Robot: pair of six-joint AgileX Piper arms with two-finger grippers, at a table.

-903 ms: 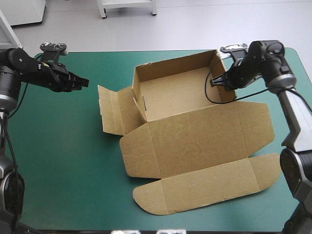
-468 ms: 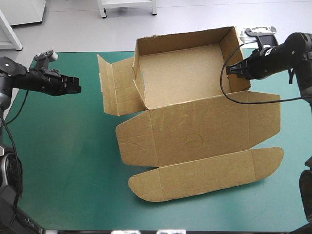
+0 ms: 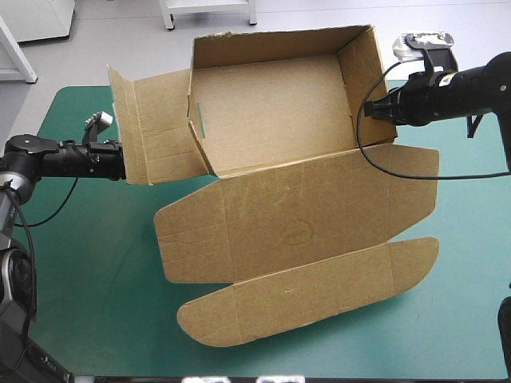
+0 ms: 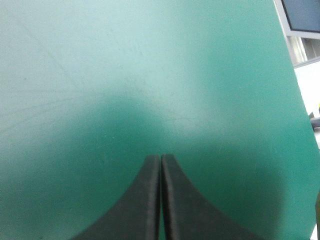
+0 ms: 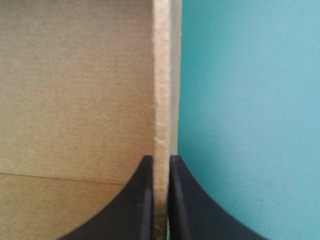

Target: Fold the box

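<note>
Box point(image 3: 271, 120) of brown board in the middle of the teal-green table point(image 3: 96, 263), walls up like a tray, lid point(image 3: 295, 231) lying flat, right gripper point(image 5: 161, 159) pinching its right wall point(image 3: 363, 80), left gripper point(image 4: 161, 156) closed tight beside the left flap point(image 3: 152, 128)

Your table point(image 3: 72, 100) is topped with a smooth teal-green cover point(image 3: 88, 271), seen from above. The widest bare stretch of cover lies at 8 o'clock, running from the near edge up the left side. A narrower bare strip sits at 4 o'clock, and a small patch at 3 o'clock. The table's far-left corner, at 10 o'clock, is rounded. The near edge runs straight across at 6 o'clock. The cover lies flat and even. Seen close in the left wrist view, it carries faint fine scratches and a soft dark shadow point(image 4: 125, 130).
</note>
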